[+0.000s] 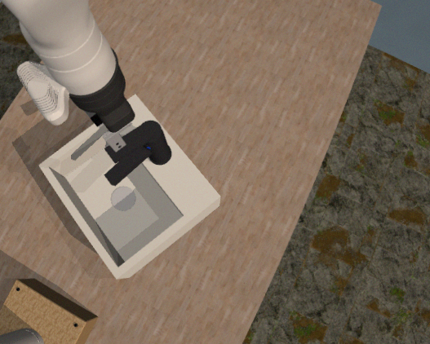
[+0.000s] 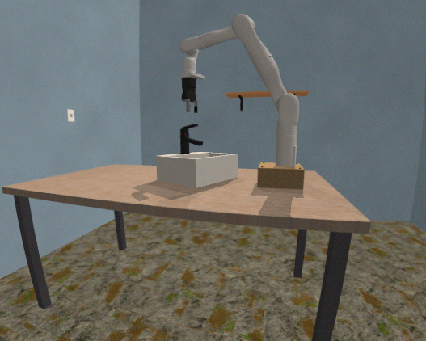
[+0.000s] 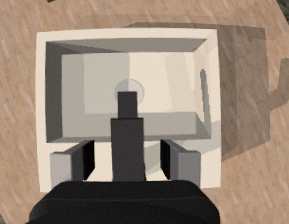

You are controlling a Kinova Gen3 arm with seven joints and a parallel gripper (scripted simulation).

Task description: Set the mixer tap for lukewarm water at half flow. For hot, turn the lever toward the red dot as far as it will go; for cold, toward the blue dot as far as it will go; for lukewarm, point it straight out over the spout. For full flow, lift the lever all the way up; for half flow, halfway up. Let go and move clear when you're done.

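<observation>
The black mixer tap [image 1: 161,154] [image 2: 184,145] stands on the sink's rim. Its lever [image 1: 134,140] [image 2: 191,126] [image 3: 127,150] points out over the spout [image 1: 126,168] [image 2: 196,142] [image 3: 127,105], in line with it in the wrist view. In the exterior view the lever slopes up toward its free end; its exact lift is hard to tell. A blue dot [image 1: 148,147] shows on the tap. My gripper [image 2: 191,110] [image 3: 127,154] is open and empty, pointing down above the lever without touching it. In the wrist view its fingers appear on either side of the lever.
The white sink [image 1: 185,193] [image 2: 217,170] [image 3: 41,100] lies under the spout, with a round drain [image 1: 123,198] [image 3: 137,90] in its floor. My arm's wooden base block [image 1: 46,306] [image 2: 280,178] stands apart from the sink on the table [image 1: 246,204] [image 2: 86,186]. A shelf [image 2: 256,94] is on the back wall.
</observation>
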